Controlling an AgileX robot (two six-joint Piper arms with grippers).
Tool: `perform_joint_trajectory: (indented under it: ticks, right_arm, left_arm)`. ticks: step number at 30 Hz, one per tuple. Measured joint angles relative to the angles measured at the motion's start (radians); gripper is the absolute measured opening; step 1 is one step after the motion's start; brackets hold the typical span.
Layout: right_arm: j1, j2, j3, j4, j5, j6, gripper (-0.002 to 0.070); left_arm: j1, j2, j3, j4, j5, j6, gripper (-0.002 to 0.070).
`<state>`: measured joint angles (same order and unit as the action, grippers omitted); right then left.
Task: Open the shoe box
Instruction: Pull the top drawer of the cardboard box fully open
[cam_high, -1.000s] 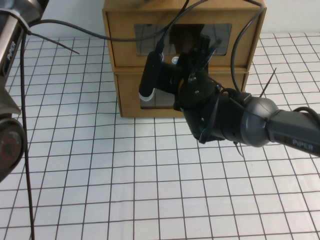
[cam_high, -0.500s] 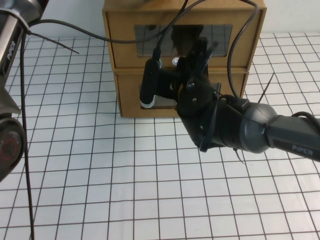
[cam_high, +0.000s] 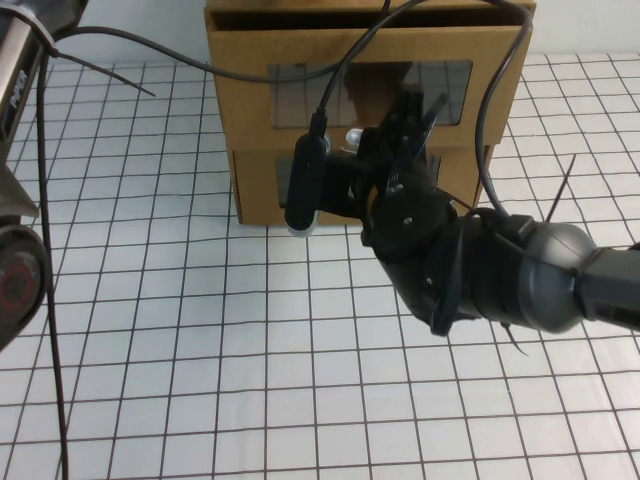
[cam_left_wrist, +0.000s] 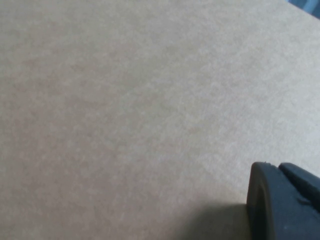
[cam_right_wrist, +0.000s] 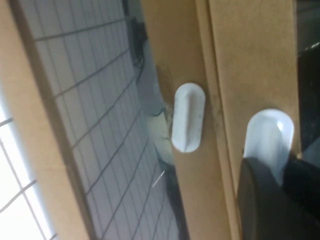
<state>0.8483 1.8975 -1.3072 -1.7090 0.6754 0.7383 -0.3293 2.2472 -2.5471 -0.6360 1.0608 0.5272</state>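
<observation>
Cardboard shoe box (cam_high: 245, 110) at far centre likely light, stiff, crushable, so pull by its white handle (cam_right_wrist: 270, 127), where right gripper (cam_high: 418, 108) looks clenched; left gripper (cam_left_wrist: 282, 200) hugs plain cardboard (cam_left_wrist: 125, 100), state can't tell.

A brown cardboard shoe box (cam_high: 250, 110) is standing at the far side of a white table (cam_high: 200, 350) ruled with a dark grid. It is showing two stacked drawer fronts, each with a dark window. The right arm (cam_high: 520, 275) is reaching in from the right, and the right gripper (cam_high: 415, 108) is sitting at the upper front, just beside a small white knob (cam_high: 352, 134). A black camera (cam_high: 304, 185) is hanging beside its wrist. The left arm (cam_high: 18, 200) is filling the left edge, with black cables (cam_high: 200, 68) trailing across the box.
</observation>
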Motion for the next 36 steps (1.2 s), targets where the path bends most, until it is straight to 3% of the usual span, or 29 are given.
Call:
perform_joint_trajectory:
  ticks: [36]
  right_arm:
    - [0.11,-0.141,0.167,0.043,0.002,0.067,0.001]
  left_arm:
    - [0.025,0.0,-0.006,-0.014,0.046,-0.028,-0.0003]
